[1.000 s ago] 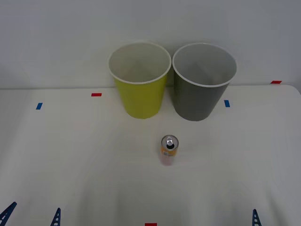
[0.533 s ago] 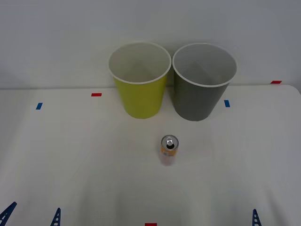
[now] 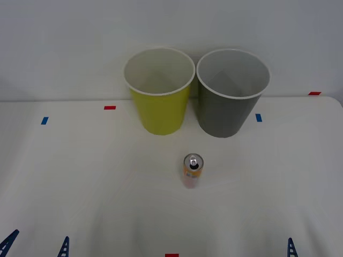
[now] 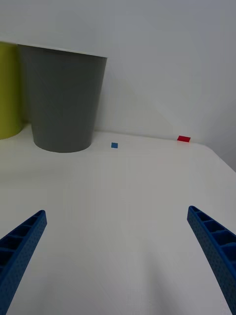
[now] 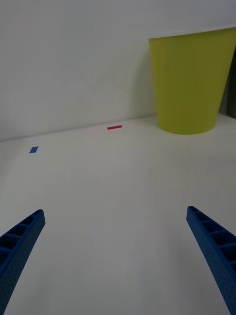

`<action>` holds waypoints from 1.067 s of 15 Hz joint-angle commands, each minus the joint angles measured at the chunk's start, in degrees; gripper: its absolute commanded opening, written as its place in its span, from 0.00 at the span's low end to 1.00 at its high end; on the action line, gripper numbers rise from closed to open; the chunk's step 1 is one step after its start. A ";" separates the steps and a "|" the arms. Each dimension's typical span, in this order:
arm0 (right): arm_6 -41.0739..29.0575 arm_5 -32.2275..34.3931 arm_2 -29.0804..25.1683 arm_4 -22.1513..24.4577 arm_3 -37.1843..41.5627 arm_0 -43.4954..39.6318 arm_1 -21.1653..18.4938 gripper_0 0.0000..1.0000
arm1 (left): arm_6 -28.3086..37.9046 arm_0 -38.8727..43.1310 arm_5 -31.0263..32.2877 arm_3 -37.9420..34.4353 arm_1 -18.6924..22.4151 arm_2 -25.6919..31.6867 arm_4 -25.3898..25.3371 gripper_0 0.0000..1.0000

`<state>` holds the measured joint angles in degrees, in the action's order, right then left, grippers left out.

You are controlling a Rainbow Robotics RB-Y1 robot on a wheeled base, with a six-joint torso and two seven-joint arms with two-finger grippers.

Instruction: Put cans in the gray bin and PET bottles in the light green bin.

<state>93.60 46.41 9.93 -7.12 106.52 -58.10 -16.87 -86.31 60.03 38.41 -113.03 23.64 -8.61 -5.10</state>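
I find nothing sorted yet: the can (image 3: 193, 170) stands upright mid-table, near of the gray bin (image 3: 231, 101) and green bin (image 3: 159, 99). Left gripper (image 5: 118, 256) and right gripper (image 4: 118, 256) sit at my near edge, jaws spread, holding nothing.

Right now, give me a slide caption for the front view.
An upright can stands on the white table before the light green bin and gray bin, both claws parked open at the near edge.

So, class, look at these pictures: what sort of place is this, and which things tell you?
Probably a robot test bench: a plain white table with red and blue tape markers, a gray bin, a light green bin and one can.
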 commanded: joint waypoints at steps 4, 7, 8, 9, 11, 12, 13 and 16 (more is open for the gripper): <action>0.00 0.00 0.00 0.00 0.00 0.00 0.00 1.00 | 0.00 0.00 0.00 0.00 0.00 0.00 0.00 1.00; 0.00 0.00 0.00 0.00 0.00 0.00 0.00 1.00 | 0.00 0.00 0.00 0.00 0.00 0.00 0.00 1.00; 0.00 0.00 0.00 0.00 0.00 0.00 0.00 1.00 | 0.00 0.00 0.00 0.00 0.00 0.00 0.00 1.00; 0.09 -0.62 0.26 0.00 -2.28 0.53 0.70 1.00 | 0.00 0.00 0.00 0.00 0.00 0.00 0.00 1.00; 0.53 1.58 0.44 -0.09 -4.31 2.20 1.05 1.00 | 0.00 0.00 0.00 0.00 0.00 0.00 0.00 1.00; 0.62 2.11 0.79 0.00 -4.57 2.72 0.79 1.00 | 0.00 0.00 0.00 0.00 0.00 0.00 0.00 1.00; 0.70 2.11 2.11 -0.26 -4.57 3.34 0.26 1.00 | 0.00 0.00 0.00 0.00 0.00 0.00 0.00 1.00; 1.32 2.11 7.65 -0.44 -4.66 5.80 -2.72 1.00 | 0.00 0.00 0.00 0.00 0.00 0.00 0.00 1.00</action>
<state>94.61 48.48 15.70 -7.46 101.93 -53.51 -18.33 -86.31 60.03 38.41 -113.03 23.64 -8.61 -5.10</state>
